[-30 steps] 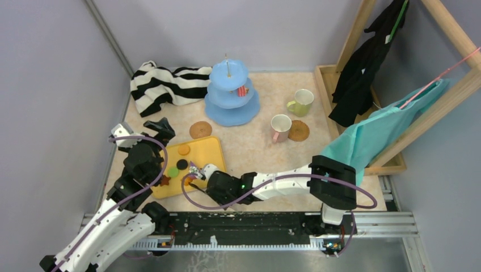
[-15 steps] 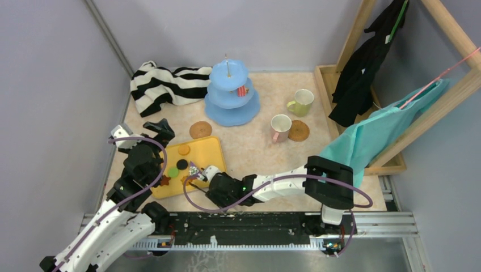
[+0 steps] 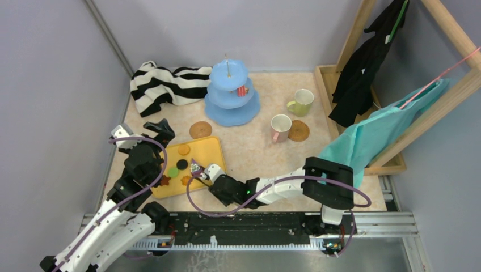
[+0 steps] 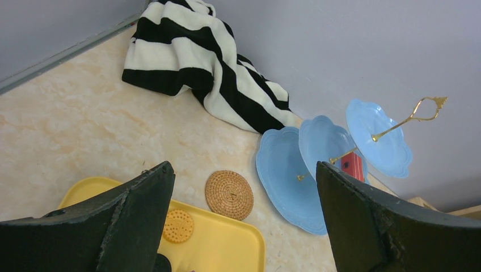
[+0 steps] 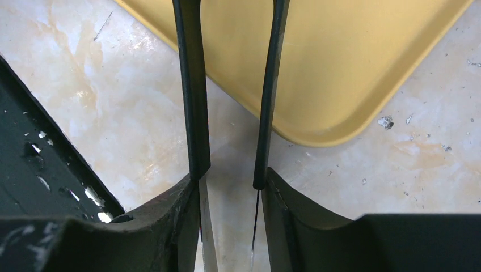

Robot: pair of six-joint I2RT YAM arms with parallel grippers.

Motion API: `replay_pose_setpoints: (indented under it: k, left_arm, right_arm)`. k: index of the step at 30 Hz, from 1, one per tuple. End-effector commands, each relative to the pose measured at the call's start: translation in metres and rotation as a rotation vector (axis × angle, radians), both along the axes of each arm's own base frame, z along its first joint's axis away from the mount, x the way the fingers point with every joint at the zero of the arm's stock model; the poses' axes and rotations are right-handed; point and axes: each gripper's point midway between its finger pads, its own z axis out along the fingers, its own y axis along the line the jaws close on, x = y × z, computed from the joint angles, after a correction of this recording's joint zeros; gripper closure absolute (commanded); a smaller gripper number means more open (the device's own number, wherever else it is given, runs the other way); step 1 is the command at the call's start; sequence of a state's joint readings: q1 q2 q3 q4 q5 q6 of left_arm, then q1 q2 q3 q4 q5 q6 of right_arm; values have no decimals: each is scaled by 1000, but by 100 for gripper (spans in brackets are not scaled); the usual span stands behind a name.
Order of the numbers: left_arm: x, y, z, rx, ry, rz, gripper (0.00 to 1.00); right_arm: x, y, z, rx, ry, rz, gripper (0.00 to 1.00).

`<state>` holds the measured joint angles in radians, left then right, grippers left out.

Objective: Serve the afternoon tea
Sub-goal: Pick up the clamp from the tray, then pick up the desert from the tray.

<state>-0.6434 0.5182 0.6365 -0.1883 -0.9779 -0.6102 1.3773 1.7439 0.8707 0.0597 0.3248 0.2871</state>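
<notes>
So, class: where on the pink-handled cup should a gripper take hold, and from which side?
Probably its rim, from above, one finger inside the pink-handled cup and one outside: it stands upright, mouth open. Take the far wall; the handle juts nearward and a cork coaster crowds its right.

Right fingers' tongs cut by top edge; toy piece (image 3: 195, 166) at tips unidentifiable.

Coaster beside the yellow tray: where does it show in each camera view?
Top external: the coaster lies left of centre, just beyond the tray's far edge.
Left wrist: the coaster is low centre, just past the tray.
Right wrist: not in it.
Shared landmark: the tray, seen in all three views.
</notes>
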Motion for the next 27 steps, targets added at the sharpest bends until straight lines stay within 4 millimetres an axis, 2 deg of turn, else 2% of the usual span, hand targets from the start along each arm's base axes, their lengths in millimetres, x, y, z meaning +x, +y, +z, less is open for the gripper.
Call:
replay_pose_setpoints:
  k: [1,9,13,20,27]
  left_arm:
    - [-1,2,0,1,1,10,1]
    - [-1,1,2,-1,-4,4,1]
    - [-1,1,2,-3,-7,4,1]
    - [-1,2,1,-2,-9,7,1]
    - [0,1,2,-1,-14,6,1]
  right_arm:
    - [-5,-5,3,-16,-11,14,60]
    - [-14,5,29,-54,52,43,60]
    - [-14,9,32,-70,93,54,59]
    - [1,9,36,-56,152,27,58]
    - [8,15,35,-68,186,38,57]
